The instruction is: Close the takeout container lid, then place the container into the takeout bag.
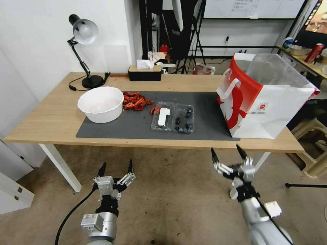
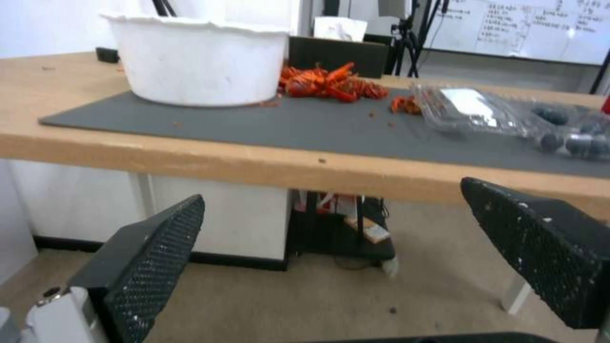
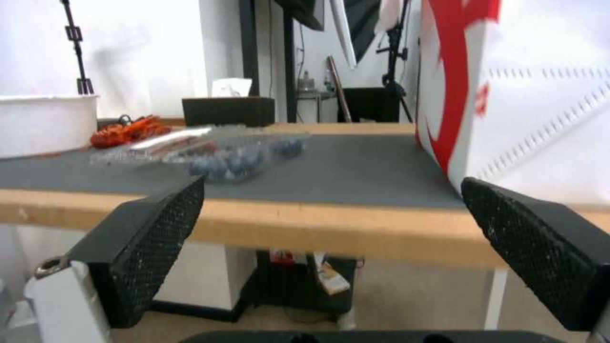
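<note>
The takeout container [image 1: 173, 117] lies opened flat on the dark mat in the middle of the table; dark blue berries sit in its right half [image 2: 569, 136]. Its lid [image 1: 163, 116], the left half with a white oblong label, lies flat too [image 2: 467, 107]. The takeout bag [image 1: 264, 97], red and white with a plastic liner, stands open at the table's right end [image 3: 527, 95]. My left gripper [image 1: 115, 168] hangs open below the table's front edge, left of the container. My right gripper [image 1: 227, 154] is open just below the front edge, between the container [image 3: 238, 152] and the bag.
A round white bowl [image 1: 100, 103] stands on the mat's left, with red crayfish [image 1: 135, 100] beside it. A desk lamp [image 1: 83, 51] and a black tissue box [image 1: 144, 72] sit at the table's back. A shelf with clutter stands at the far right.
</note>
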Robot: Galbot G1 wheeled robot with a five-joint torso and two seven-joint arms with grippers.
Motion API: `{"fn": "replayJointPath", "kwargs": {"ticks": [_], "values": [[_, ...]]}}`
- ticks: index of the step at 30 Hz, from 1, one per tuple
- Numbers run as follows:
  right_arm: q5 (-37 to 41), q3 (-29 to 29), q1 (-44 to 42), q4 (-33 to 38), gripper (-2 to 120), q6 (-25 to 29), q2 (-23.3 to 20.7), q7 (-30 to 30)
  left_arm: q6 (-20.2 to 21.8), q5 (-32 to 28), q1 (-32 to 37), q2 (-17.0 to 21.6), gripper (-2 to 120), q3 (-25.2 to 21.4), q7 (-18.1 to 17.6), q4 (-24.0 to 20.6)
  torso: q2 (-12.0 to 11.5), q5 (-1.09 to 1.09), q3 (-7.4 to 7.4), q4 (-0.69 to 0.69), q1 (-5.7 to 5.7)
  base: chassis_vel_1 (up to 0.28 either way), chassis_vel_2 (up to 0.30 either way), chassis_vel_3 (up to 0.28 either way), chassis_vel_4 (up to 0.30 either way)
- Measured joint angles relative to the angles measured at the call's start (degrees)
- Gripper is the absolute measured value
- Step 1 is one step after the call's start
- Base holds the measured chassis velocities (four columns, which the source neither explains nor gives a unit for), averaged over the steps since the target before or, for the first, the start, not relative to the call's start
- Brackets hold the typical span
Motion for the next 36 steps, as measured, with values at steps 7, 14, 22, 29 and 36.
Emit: {"fn": "replayJointPath", "kwargs": {"ticks": [7, 14, 22, 29, 36], "values": [[0.21, -0.64, -0.31, -0.77, 100, 0.86, 0.66, 0.06, -0.34, 0.46, -0.41, 0.00, 100, 0.02, 0.33, 1.61, 0.00, 0.00, 0.01, 0.00, 0.00, 0.000, 0.000, 0.000, 0.000], [0.62, -1.83, 1.80, -1.20, 100, -0.34, -0.09, 0.26, 0.23, -5.16, -1.67, 0.01, 100, 0.61, 0.20, 2.12, 0.00, -0.01, 0.01, -0.01, 0.00, 0.000, 0.000, 0.000, 0.000], [1.03, -2.64, 2.83, -0.47, 100, -2.09, -1.36, 0.02, 5.09, -26.74, -7.15, 0.82, 100, 3.28, 1.46, -0.53, 0.00, 0.00, 0.01, 0.00, 0.00, 0.000, 0.000, 0.000, 0.000], [0.21, -2.04, 0.69, 1.13, 100, -2.21, -0.78, -0.61, 7.74, -48.81, -13.96, 8.09, 100, 6.39, 0.02, -1.79, 0.00, -0.01, 0.01, -0.01, 0.00, 0.000, 0.000, 0.000, 0.000], [-1.05, -1.71, -0.12, 2.59, 100, -3.41, 0.97, -0.73, 14.34, -66.95, -22.26, 13.01, 100, 8.20, -5.57, -2.36, 0.00, 0.00, 0.01, 0.00, 0.01, 0.000, 0.000, 0.000, 0.000]]}}
